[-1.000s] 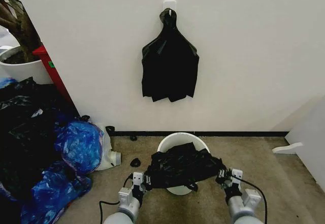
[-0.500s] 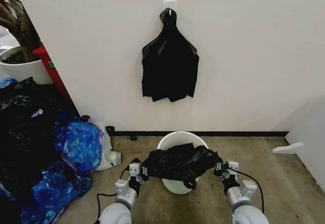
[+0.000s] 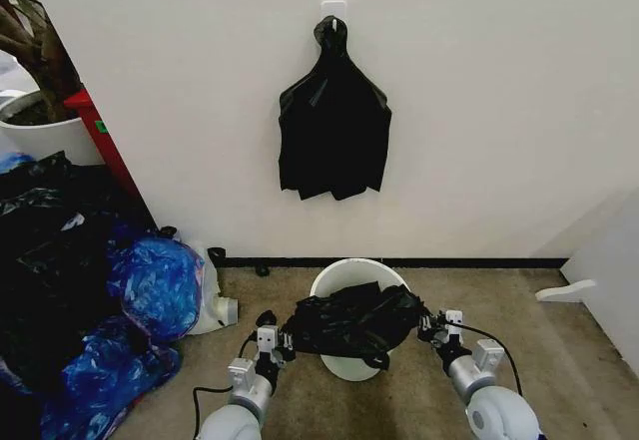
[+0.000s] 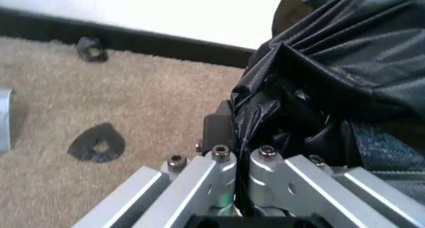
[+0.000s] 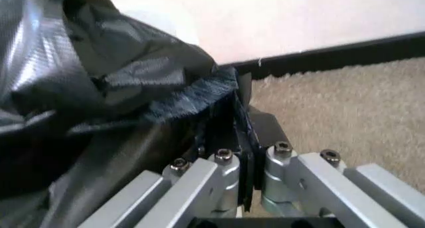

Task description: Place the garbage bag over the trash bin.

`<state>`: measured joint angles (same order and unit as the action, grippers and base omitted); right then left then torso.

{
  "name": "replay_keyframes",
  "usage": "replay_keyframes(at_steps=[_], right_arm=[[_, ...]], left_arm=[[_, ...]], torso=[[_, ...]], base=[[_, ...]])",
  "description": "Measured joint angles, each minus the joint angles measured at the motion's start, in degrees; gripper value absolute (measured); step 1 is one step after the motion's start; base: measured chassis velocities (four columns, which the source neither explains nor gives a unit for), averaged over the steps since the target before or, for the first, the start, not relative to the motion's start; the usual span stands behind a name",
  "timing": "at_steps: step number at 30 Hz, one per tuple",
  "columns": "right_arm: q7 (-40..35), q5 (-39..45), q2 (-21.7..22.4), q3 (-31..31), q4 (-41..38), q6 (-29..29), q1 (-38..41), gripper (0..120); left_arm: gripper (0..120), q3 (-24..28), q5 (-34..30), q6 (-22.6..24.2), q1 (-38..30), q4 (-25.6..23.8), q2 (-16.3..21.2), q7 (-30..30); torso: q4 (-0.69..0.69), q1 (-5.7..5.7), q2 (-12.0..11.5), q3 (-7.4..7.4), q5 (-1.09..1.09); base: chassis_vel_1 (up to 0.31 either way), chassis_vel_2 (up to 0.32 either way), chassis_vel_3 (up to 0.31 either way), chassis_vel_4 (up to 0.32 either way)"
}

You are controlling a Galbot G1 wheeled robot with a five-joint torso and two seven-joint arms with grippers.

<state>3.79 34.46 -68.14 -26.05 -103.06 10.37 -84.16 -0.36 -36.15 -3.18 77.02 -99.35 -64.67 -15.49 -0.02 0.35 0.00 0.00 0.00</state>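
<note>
The black garbage bag (image 3: 351, 322) is stretched across the front of the white trash bin (image 3: 359, 272) on the carpet. The left gripper (image 3: 281, 341) pinches the bag's left edge and the right gripper (image 3: 429, 327) pinches its right edge, each with jaws clamped narrow on plastic.

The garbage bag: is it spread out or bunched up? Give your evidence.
Spread out. The garbage bag is stretched between the left end effector and right end effector, both shut on its edges, above the trash bin.
</note>
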Motion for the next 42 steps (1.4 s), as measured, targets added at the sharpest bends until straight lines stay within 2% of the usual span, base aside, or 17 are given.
replay_keyframes(at_steps=[5, 12, 24, 31, 39, 42], right_arm=[[1.45, 1.25, 0.21, -0.96, -1.12, 4.13, 0.82, 0], [1.76, 2.22, 0.94, -1.95, -2.52, 5.76, 2.83, 0], [4.82, 0.04, 0.65, -0.17, 3.61, 8.65, 5.44, 0], [5.05, -0.21, 0.27, -0.09, 4.68, 8.61, 5.56, 0], [4.5, -0.82, 0.7, -0.46, 2.85, 7.18, 3.93, 0], [4.06, -0.93, 1.03, -0.66, 0.33, 7.24, 2.59, 13]], left_arm=[[0, -0.74, -1.59, 0.72, -0.53, 0.97, -1.45, -1.09], [0, -0.84, 0.07, 0.71, -0.28, -0.61, -1.56, -0.79], [0, -0.97, -0.81, 1.04, -0.04, 1.63, -3.2, -1.06], [0, -1.25, -2.16, 1.76, -0.07, 3.84, -4.52, -1.26], [0, -1.1, -0.29, 1.89, 0.24, 2.85, -4.15, -1.21], [0, -1.49, 2.64, 1.26, 1.04, 1.43, -3.66, -1.45]], torso=[[0.0, 0.0, 0.0, 0.0, 0.0], [0.0, 0.0, 0.0, 0.0, -0.01], [0.0, 0.0, 0.0, 0.0, 0.0], [0.0, -0.01, 0.0, 0.0, -0.01], [0.01, 0.0, 0.0, 0.01, 0.0], [0.0, -0.01, 0.0, 0.01, 0.0]], base=[[0.0, 0.0, 0.0, 0.0], [0.0, 0.0, 0.0, 0.0], [0.0, 0.0, 0.0, 0.0], [0.0, 0.0, 0.0, 0.0], [0.0, 0.0, 0.0, 0.0], [0.0, 0.0, 0.0, 0.0]])
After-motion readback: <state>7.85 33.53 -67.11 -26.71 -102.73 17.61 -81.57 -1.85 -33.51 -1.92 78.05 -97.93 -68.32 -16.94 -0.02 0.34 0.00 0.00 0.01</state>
